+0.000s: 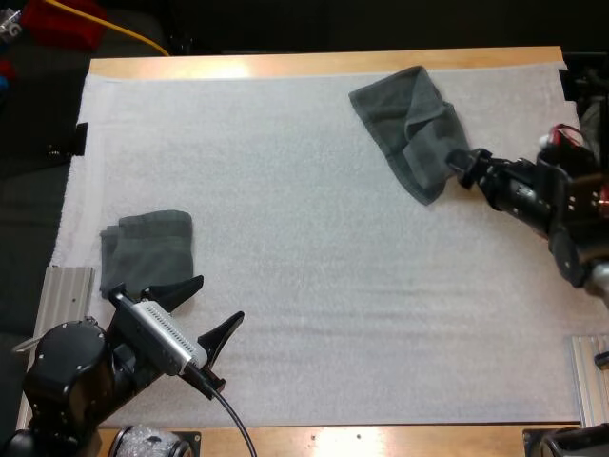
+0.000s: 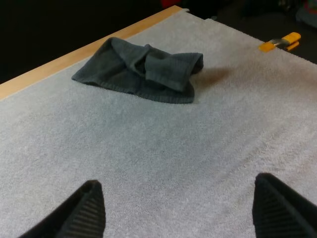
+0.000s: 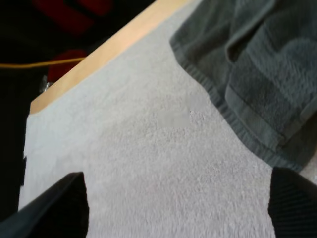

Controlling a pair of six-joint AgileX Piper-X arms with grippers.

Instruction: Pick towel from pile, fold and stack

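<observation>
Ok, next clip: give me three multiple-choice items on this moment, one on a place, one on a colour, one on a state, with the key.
1. Seen from the high view, where on the mat does the crumpled towel lie?
A. far right part
B. near left corner
C. dead centre

2. What colour are the towels?
A. bright red
B. dark grey-green
C. white

3. How does the left gripper stand?
A. shut on a towel
B. shut on nothing
C. open

Key:
1 A: it lies close to the mat's far edge, with the right gripper at its near edge.
2 B: the crumpled one and the folded towel by the left gripper share that dark shade.
3 C: its fingers stand apart over bare mat in the left wrist view.
</observation>
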